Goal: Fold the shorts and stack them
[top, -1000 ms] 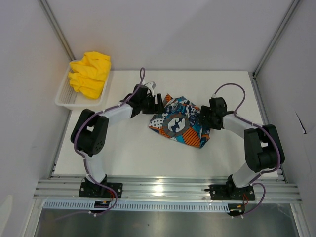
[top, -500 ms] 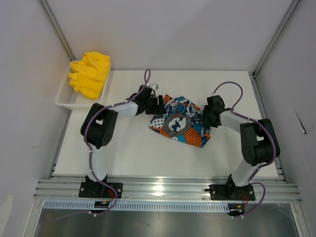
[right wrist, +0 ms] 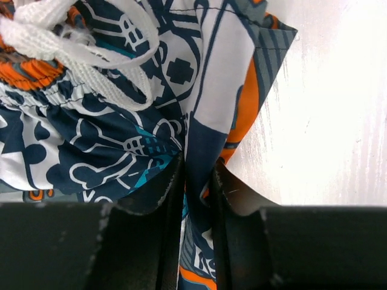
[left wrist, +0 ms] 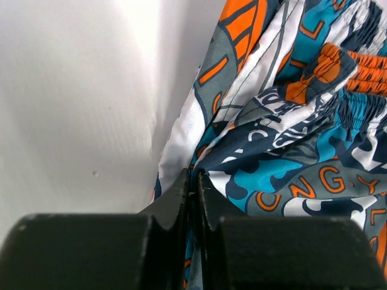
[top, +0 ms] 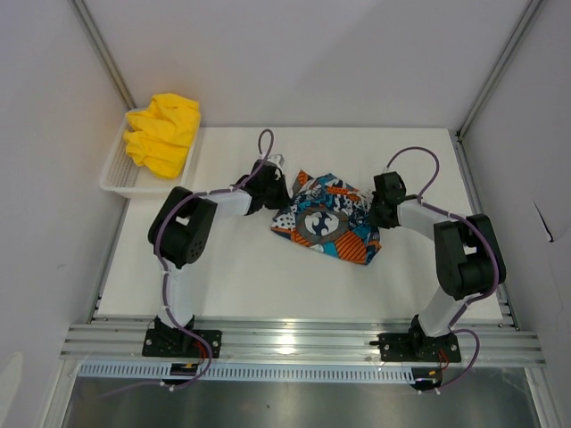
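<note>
The printed shorts (top: 326, 221) are seen lying crumpled on the white table (top: 241, 276), roughly midway between the two arms. Their left edge is pinched by the left gripper (left wrist: 193, 181), whose jaws are drawn almost together with only a thin fold of cloth caught between them. The right edge of the same garment is clamped by the right gripper (right wrist: 198, 166); its jaws are set narrow, and a fold of dark blue and white print is held in the gap. A white drawstring (right wrist: 91, 60) is shown bunched on the cloth just beyond the right gripper. The yellow shorts (top: 163, 134) are heaped in the basket (top: 116, 178) at the table's far left corner, well apart from both grippers.
</note>
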Controlling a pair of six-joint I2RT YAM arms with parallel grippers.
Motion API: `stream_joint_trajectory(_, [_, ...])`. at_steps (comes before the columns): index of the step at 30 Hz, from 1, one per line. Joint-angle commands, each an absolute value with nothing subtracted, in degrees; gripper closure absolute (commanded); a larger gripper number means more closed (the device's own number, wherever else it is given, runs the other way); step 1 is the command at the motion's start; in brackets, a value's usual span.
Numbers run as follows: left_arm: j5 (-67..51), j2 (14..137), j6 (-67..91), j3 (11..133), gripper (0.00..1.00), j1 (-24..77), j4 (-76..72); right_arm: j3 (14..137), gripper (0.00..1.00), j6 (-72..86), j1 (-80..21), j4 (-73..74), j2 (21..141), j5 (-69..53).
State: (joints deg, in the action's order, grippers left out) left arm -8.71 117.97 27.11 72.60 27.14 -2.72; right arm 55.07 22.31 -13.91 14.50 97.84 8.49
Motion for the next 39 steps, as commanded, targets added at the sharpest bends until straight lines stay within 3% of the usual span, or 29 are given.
stream_joint_trajectory(1, [-3.78,114.18,29.52,67.18,0.92,27.07,-6.14,58.35,0.77,20.92,-13.62,14.77,98.87,11.34])
stream_joint_trajectory(9, [7.9,103.56,36.11,54.94,0.89,32.69,-12.3,63.1,0.75,17.23,-15.91,11.52,103.0,4.57])
stream_joint_trajectory(13, [7.3,100.81,37.97,51.23,0.58,33.4,-13.28,63.64,0.63,16.7,-16.26,11.08,103.28,2.73])
stream_joint_trajectory(14, [7.56,100.98,37.62,51.85,0.53,33.4,-11.62,63.11,0.56,16.79,-16.17,10.55,102.75,2.64])
stream_joint_trajectory(18, [6.77,99.59,35.95,53.97,0.4,32.61,-8.61,60.91,0.39,17.31,-15.03,8.44,100.46,1.32])
stream_joint_trajectory(22, [4.84,96.86,35.16,54.05,0.35,30.42,-8.7,58.8,0.33,17.75,-13.28,6.16,97.92,-1.48])
stream_joint_trajectory(29, [0.97,97.21,31.82,58.79,0.34,27.42,-7.3,59.59,0.27,17.32,-12.39,3.87,98.17,-5.09])
stream_joint_trajectory(39, [-4.65,105.9,26.46,66.8,0.34,27.6,-6.06,63.63,0.2,15.21,-13.27,3.51,105.38,-8.18])
